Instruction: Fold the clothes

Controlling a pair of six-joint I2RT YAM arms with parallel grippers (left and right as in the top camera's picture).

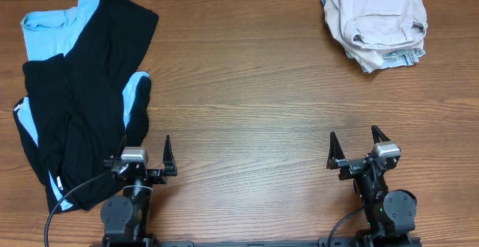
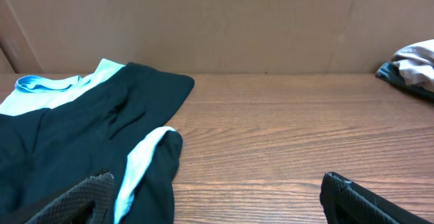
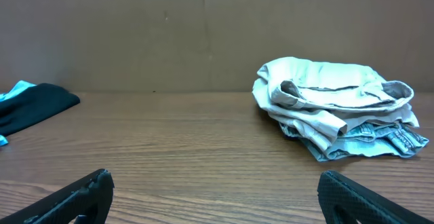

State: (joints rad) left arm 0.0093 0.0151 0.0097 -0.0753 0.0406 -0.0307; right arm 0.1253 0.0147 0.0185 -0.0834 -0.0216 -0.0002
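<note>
— Black and light-blue fabric: where are the clothes (image 1: 82,90) seen from overhead?
— They are heaped along the left edge of the wooden table (image 1: 247,90), reaching into its far-left corner; a beige bundle (image 1: 378,22) is set at the far-right corner.
— And the arms?
— The left gripper (image 1: 146,148) is held at the near edge, just beside the heap, jaws spread wide; one finger is seen over black cloth, though contact cannot be judged; the right gripper (image 1: 353,138) is held at the near edge toward the right corner, jaws likewise apart.
— What is given by the left wrist view?
— The left gripper (image 2: 217,183) is shown wide apart, bare wood between its fingers; the clothes (image 2: 74,136) are spread to the left, black over light blue, a blue collar toward the far edge; the beige bundle (image 2: 415,64) is glimpsed at the far right; a cardboard wall (image 2: 237,20) is seen behind the table.
— And by the right wrist view?
— The right gripper (image 3: 213,180) is shown apart over bare wood; the beige bundle (image 3: 332,108) is seen crumpled ahead, toward the right; a tip of the clothes (image 3: 34,105) is caught at the left.
</note>
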